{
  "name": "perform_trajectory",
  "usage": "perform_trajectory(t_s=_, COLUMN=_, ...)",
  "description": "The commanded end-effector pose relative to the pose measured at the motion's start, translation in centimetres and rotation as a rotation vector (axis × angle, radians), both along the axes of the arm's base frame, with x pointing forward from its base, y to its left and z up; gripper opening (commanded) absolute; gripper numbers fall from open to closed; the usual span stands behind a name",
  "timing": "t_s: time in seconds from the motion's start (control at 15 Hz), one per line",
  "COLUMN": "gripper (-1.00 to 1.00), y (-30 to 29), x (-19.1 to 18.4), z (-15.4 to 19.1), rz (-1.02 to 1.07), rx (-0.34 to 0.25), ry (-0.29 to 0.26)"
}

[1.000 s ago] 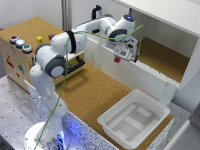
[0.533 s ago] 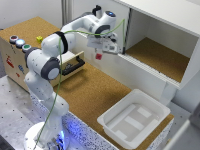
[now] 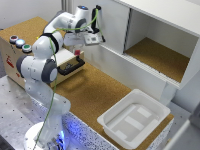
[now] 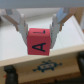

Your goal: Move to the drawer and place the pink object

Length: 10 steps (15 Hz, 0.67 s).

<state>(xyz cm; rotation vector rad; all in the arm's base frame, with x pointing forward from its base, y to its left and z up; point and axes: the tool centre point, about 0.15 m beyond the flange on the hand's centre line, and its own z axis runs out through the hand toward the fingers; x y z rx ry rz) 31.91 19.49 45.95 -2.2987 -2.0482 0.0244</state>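
Above the open drawer (image 3: 64, 59), upper left of the exterior view: carry step nearly done, release not yet made.

In the wrist view, gripper (image 4: 38, 41) closed on the pink object (image 4: 38, 41), one finger (image 4: 21, 30) pressed to each side face, a black letter "A" showing on the block's side facing the camera. Below it, the drawer's pale inside and, lower in that frame, the light-wood-coloured front with black bar handle (image 3: 71, 67). In the exterior view, pink object seen as a small reddish spot (image 3: 76, 50) under the gripper, clear of the tray floor as far as can be told. Next, by judgement: lower straight down until the block sits on the tray floor, then spread the fingers and lift away without nudging it. White plastic bin (image 3: 134, 119) at lower right, well apart, no part of this step.
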Motion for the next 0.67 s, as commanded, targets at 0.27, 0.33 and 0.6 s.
perform_trajectory(t_s=0.27, gripper=-1.00, y=7.9, x=-5.7, z=-4.6, rz=0.354, rx=0.071, ry=-0.035)
perform_trajectory(t_s=0.33, gripper=-1.00, y=8.8, x=-5.8, z=-5.3, rz=0.356, rx=0.082, ry=-0.053)
perform_trajectory(t_s=0.6, gripper=-1.00, y=12.2, x=-3.8, z=-8.1, rz=0.258, rx=0.116, ry=-0.120)
